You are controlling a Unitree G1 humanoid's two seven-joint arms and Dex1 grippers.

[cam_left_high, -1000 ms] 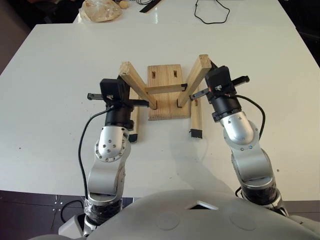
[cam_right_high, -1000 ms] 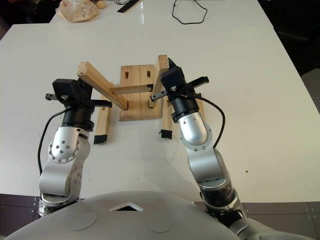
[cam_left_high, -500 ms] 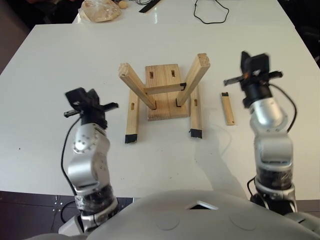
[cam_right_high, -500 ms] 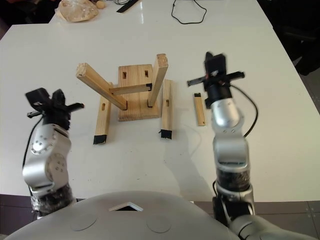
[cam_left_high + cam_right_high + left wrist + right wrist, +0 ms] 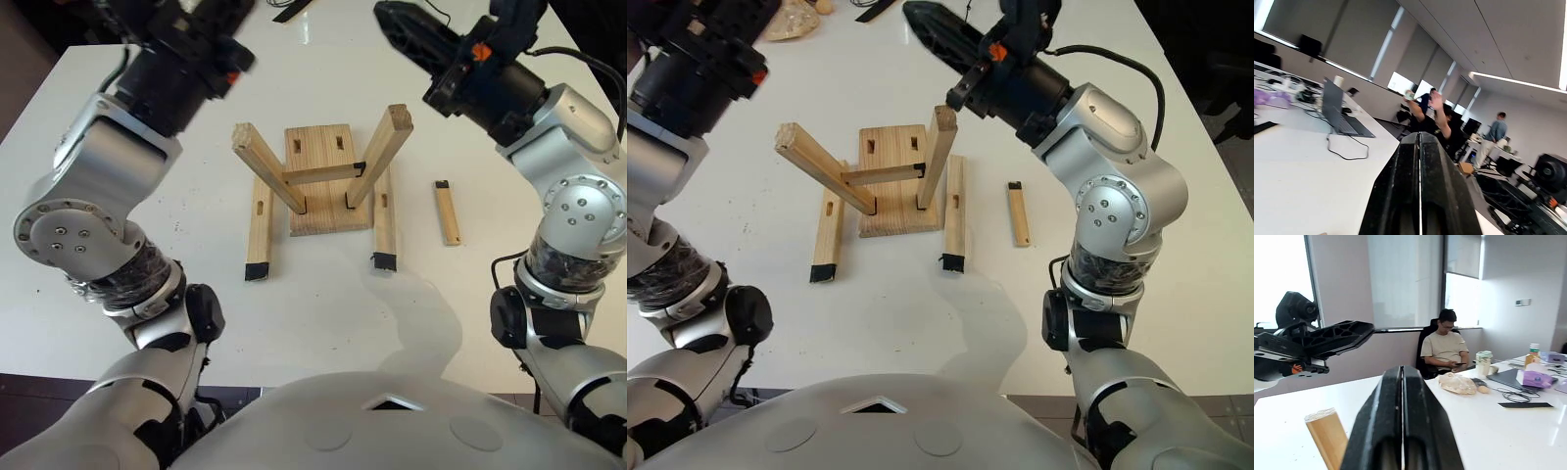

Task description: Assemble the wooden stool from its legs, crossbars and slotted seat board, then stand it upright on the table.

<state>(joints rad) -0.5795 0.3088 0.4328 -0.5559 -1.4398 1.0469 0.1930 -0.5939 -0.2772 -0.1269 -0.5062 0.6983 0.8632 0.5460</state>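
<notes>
Well, both arms are up high over the white table (image 5: 88,137) at this moment. The left gripper (image 5: 1419,136) has its fingers pressed flat together, just a thin seam between them (the left wrist view shows it plainly). They point out across the room and hold nothing. The right gripper (image 5: 1402,368) is the same story: fingers squeezed together, nothing between them.

Down below, between the two pairs of fingers, sits the half-built stool. The slotted seat board (image 5: 321,137) lies flat on the table. The first standing leg (image 5: 266,166) rises out of it and leans toward the left fingers' side. The second standing leg (image 5: 382,157) leans toward the right fingers' side, its top end lying beneath the right fingertips. A crossbar (image 5: 323,174) bridges the two.

The first loose leg (image 5: 258,220) lies flat beside the board on the left fingers' side, dark cap toward the robot. The second loose leg (image 5: 384,220) lies flat just beside the board's other edge, capped the same way. A spare crossbar (image 5: 448,212) rests farther out on the right fingers' side, apart from everything else.

Beyond the right fingertips, a clear bag (image 5: 1457,383) sits at the table's far end.
</notes>
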